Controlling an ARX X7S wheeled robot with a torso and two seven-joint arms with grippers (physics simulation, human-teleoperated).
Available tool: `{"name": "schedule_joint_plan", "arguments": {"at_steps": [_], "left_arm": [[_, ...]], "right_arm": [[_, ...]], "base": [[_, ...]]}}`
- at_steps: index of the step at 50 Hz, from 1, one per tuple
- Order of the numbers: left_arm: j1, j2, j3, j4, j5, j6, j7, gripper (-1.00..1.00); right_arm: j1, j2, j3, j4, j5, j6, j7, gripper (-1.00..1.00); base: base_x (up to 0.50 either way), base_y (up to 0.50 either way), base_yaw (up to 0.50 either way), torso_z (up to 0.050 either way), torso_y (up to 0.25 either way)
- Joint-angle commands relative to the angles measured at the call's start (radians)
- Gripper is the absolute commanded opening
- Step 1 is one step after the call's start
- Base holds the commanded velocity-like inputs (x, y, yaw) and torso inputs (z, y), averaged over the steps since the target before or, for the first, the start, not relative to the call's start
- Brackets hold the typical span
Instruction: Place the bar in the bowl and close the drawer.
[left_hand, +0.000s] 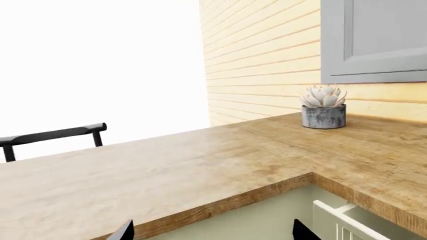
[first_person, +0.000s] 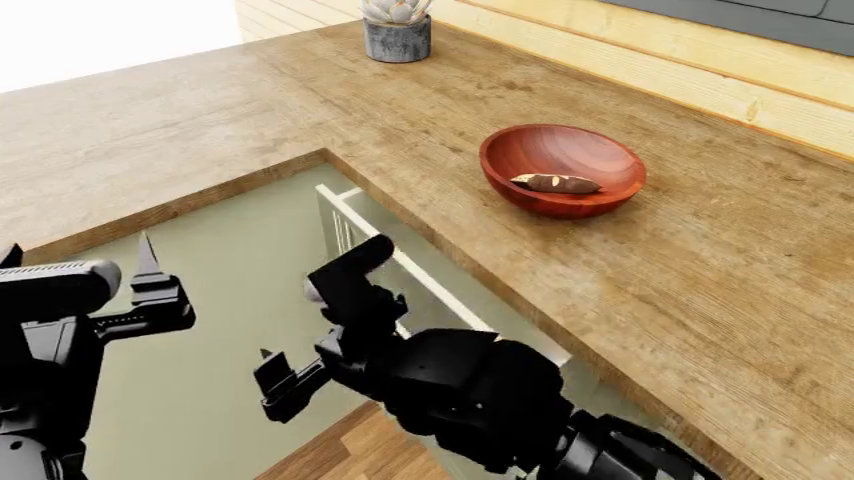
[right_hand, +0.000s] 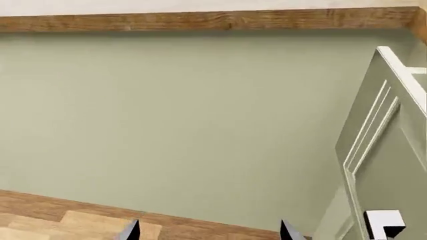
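The glossy reddish-brown wooden bowl (first_person: 563, 168) sits on the grained wooden countertop (first_person: 694, 260), near its back edge, holding the small mottled brown bar (first_person: 557, 183) on its floor. The pale cream-green drawer (first_person: 400, 262) stands pulled out below the countertop's front edge. A grey stone pot (first_person: 398, 38) with a pale succulent occupies the far corner. The right gripper (first_person: 324, 345) hangs beside the drawer front, jaws apart, empty. The left gripper (first_person: 80, 262) points forward, fingers spread.
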Motion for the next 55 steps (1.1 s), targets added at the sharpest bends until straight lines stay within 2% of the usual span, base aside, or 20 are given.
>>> {"name": "schedule_joint_plan", "arguments": {"at_steps": [1,27,55], "left_arm": [[0.023,-0.005,-0.012,-0.018,0.059,0.020,0.023,1.00],[0.072,0.007,-0.004,-0.060,0.065,0.072,0.033,1.00],[0.086,0.027,-0.006,-0.067,0.073,0.072,0.040,1.00]], "right_arm": [[0.178,-0.058,-0.522,0.349,0.337,-0.388,-0.019,1.00],[0.035,-0.058,-0.549,0.461,0.299,-0.399,-0.071,1.00],[0.000,-0.058,-0.542,0.801,0.402,-0.459,-0.093,1.00]], "base": [[0.00,0.00,0.00,0.000,0.000],[0.00,0.00,0.00,0.000,0.000],[0.00,0.00,0.00,0.000,0.000]]}}
